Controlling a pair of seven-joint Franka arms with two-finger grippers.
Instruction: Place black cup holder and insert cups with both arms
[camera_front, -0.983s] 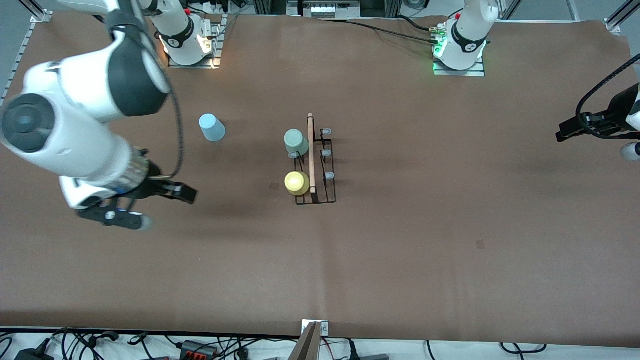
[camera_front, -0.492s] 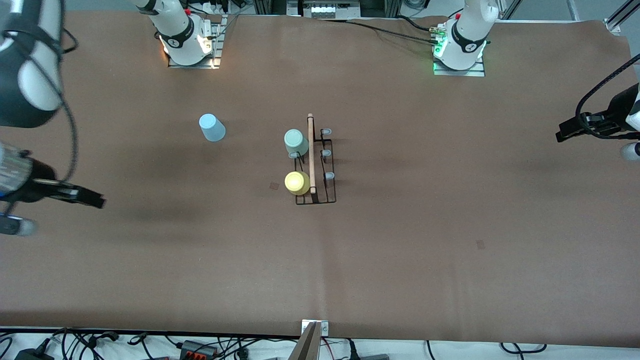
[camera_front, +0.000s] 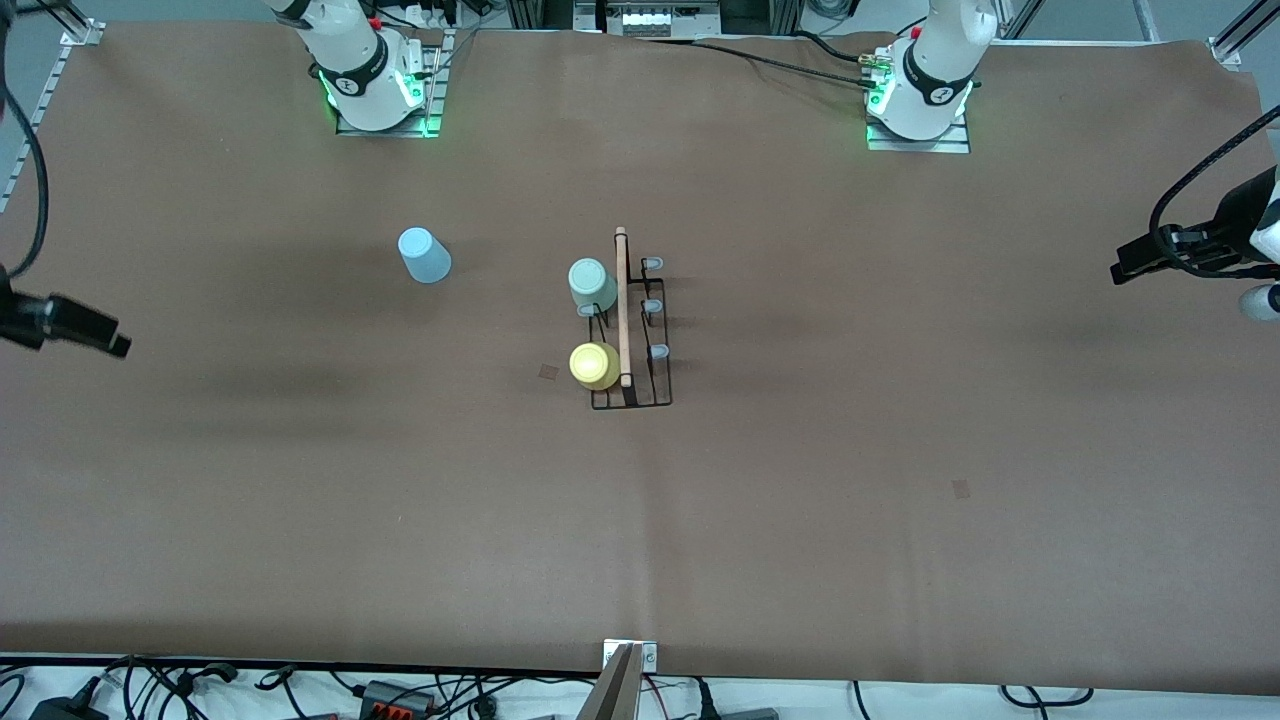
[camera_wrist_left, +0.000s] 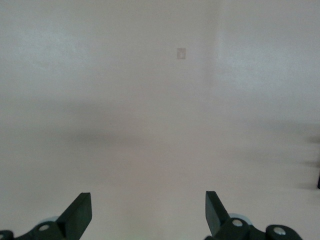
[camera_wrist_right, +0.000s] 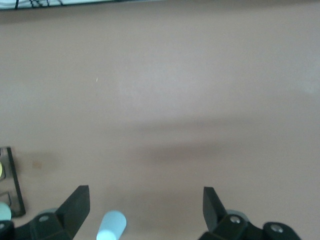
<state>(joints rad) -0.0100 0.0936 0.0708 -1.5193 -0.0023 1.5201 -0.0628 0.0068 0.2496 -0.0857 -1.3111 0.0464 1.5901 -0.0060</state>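
The black cup holder (camera_front: 632, 335) stands mid-table with its wooden rod handle (camera_front: 622, 305) on top. A pale grey-green cup (camera_front: 591, 283) and a yellow cup (camera_front: 594, 366) sit upside down on its pegs on the side toward the right arm's end. A light blue cup (camera_front: 424, 255) stands upside down on the table, apart from the holder, toward the right arm's end; it also shows in the right wrist view (camera_wrist_right: 111, 225). My right gripper (camera_wrist_right: 145, 196) is open and empty, high at its end of the table. My left gripper (camera_wrist_left: 147, 200) is open and empty, waiting over its end.
Three bare capped pegs (camera_front: 652, 305) stand on the holder's side toward the left arm's end. The holder's corner (camera_wrist_right: 15, 185) shows in the right wrist view. Small dark marks (camera_front: 548, 372) (camera_front: 961, 488) lie on the brown table cover. Cables run along the front edge.
My right arm has swung away from over the table toward its own end, nearly out of the front view. Its base light turned green. The left arm and cups have not moved.
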